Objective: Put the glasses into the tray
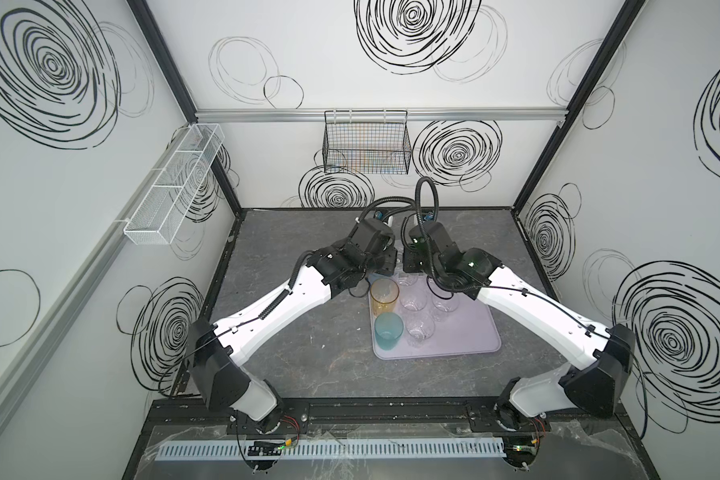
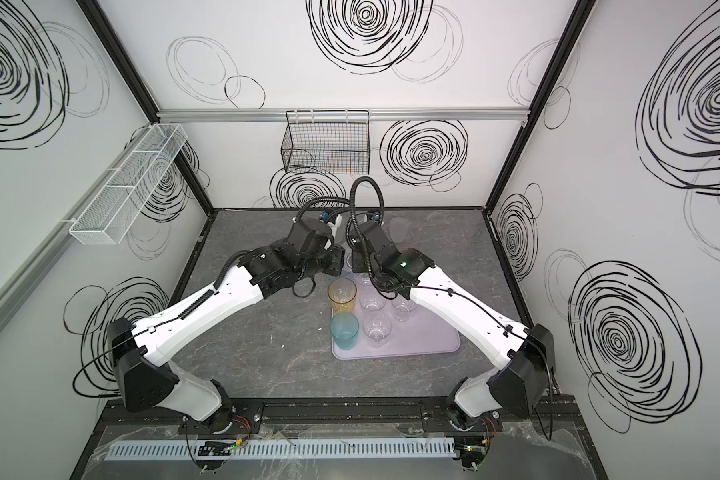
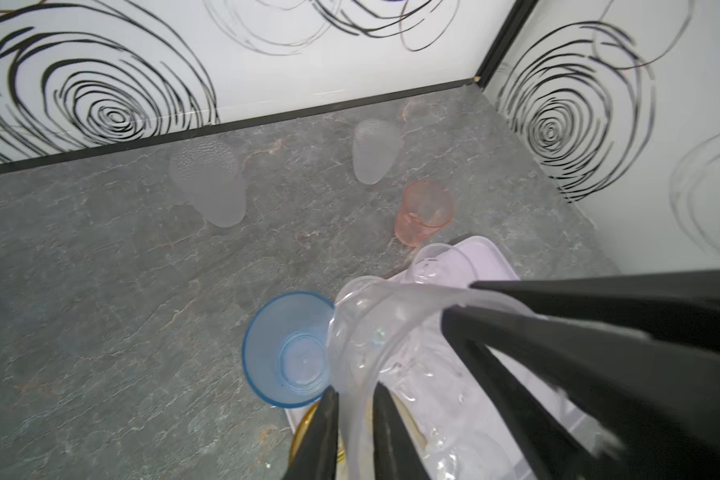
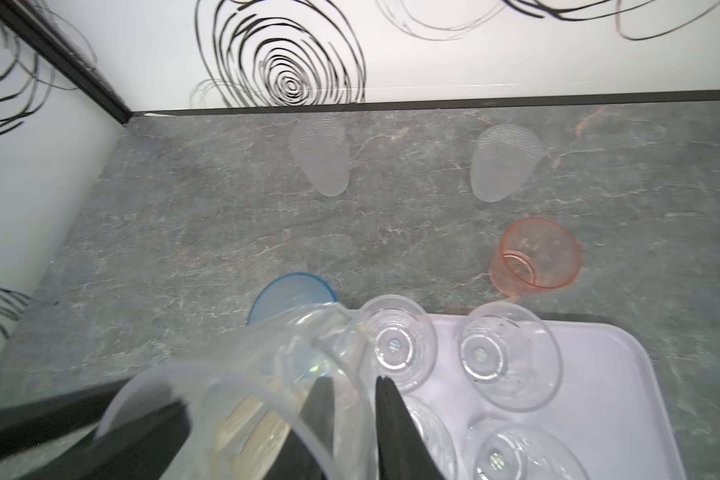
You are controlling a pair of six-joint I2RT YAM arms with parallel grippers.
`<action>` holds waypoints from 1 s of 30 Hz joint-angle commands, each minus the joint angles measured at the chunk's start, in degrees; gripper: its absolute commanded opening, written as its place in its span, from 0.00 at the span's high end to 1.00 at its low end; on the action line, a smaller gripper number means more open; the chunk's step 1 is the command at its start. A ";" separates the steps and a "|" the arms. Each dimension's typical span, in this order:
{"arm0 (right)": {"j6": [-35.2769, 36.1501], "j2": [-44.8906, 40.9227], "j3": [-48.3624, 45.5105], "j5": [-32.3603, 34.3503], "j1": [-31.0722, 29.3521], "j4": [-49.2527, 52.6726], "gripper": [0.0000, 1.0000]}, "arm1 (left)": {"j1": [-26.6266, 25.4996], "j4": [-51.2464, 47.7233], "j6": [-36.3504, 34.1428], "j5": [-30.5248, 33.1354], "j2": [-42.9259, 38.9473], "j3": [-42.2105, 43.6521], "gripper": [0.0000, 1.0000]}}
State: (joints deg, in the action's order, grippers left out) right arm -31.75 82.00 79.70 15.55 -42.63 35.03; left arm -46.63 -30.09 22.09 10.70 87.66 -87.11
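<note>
So: mid-handoff, by the look of it. Both arms meet over the tray's (image 1: 466,336) far corner on the left arm's side, and both hold one clear glass (image 3: 371,340) by its rim. It hangs tilted above that corner; the wrists hide it in both top views. The right gripper (image 4: 354,382) is clamped on the glass wall, one finger inside and one outside. The left gripper (image 3: 355,392) straddles the same rim opposite, but I can't tell whether it's pinching or already slack. Seven glasses stand upright on the tray: the amber glass (image 1: 385,297), the teal glass (image 1: 388,332) and five clear tumblers (image 1: 414,299), filling the left arm's side and middle. The side nearer the right arm is bare. Off the tray on the table (image 1: 308,353): the blue glass (image 3: 287,349) just beside the tray corner, the pink glass (image 4: 535,253) near the tray's far edge, and two frosted glasses (image 4: 319,158) by the back wall. Next, I reckon: left jaws fully off and backed straight away from the rim so they don't drag it. Then the right arm levels the glass and lowers it onto bare tray, clear of the neighbours. Main risk: thin slick wall, a rim-only pinch and a tilted load, so it may swing or slip when the left lets go.
</note>
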 commanded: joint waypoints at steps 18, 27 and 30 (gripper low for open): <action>2.07 -19.54 -7.13 -2.28 24.41 25.60 1.00 | 17.65 16.09 -3.16 -5.07 -16.00 17.76 0.34; -5.41 -20.89 -20.78 -9.14 27.64 33.16 1.00 | 27.63 20.92 -3.62 -10.23 -13.52 26.90 0.33; -8.24 -24.03 -27.12 -11.97 25.04 29.51 1.00 | 28.24 22.14 -3.79 -11.20 -12.13 28.41 0.33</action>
State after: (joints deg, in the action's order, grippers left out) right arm -34.92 60.93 55.42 6.94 -15.90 63.77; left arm -18.92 -12.75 19.25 1.85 74.41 -59.94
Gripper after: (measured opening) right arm 0.080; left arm 0.669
